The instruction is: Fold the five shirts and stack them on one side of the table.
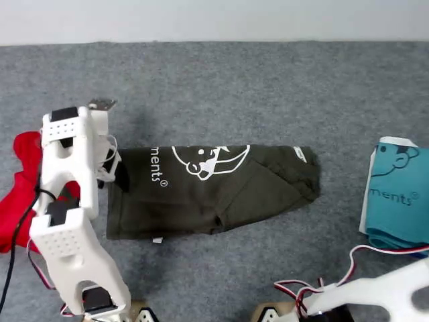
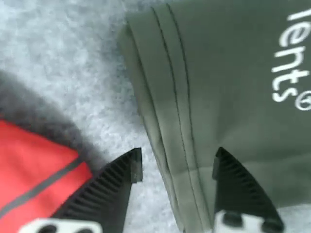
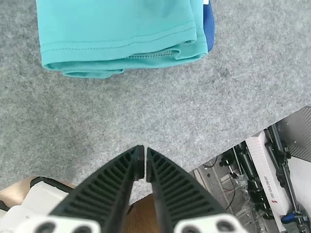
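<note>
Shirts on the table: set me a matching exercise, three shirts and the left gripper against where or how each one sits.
1 olive shirt
2 red shirt
3 teal shirt
4 left gripper

A folded, right side of the table
B open at a hem
C spread in the middle
D left side, bunched

Pairs: 1-C, 2-D, 3-A, 4-B

Print on two shirts, each cut short by the folds

The dark green shirt (image 1: 201, 191) carries the tail end of a white word (image 1: 155, 165), closed by a small circled mark, beside a white line drawing (image 1: 209, 159). The teal shirt (image 1: 402, 208) bears dark letters (image 1: 393, 196) of the same kind, likewise only partly showing.
</note>
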`<state>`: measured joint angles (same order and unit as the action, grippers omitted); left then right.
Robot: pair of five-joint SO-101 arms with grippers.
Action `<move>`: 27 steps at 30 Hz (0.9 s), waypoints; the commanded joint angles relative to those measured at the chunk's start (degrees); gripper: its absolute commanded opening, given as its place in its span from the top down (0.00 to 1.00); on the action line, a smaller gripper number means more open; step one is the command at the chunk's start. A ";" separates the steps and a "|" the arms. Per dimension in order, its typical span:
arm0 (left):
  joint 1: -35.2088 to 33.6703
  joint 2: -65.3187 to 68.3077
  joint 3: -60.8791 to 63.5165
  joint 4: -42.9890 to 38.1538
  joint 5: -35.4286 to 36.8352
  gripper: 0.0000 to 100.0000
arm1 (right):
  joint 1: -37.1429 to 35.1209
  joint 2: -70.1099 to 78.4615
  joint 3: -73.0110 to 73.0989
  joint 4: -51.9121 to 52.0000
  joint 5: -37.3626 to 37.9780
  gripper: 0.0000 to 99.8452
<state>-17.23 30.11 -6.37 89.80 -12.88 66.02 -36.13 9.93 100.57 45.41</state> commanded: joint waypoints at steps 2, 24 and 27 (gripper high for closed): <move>1.93 2.29 -0.04 -0.79 -0.53 0.76 | 0.22 -1.45 -2.46 1.71 0.44 0.99; 5.27 4.13 -4.18 0.44 0.35 0.99 | 0.48 -1.45 -2.55 0.57 0.53 0.99; 5.19 0.79 -7.16 2.99 -1.67 0.99 | 0.48 -1.45 -2.55 0.57 0.53 0.99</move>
<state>-11.34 35.56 -9.63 91.56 -12.79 66.02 -36.13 9.93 100.57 45.41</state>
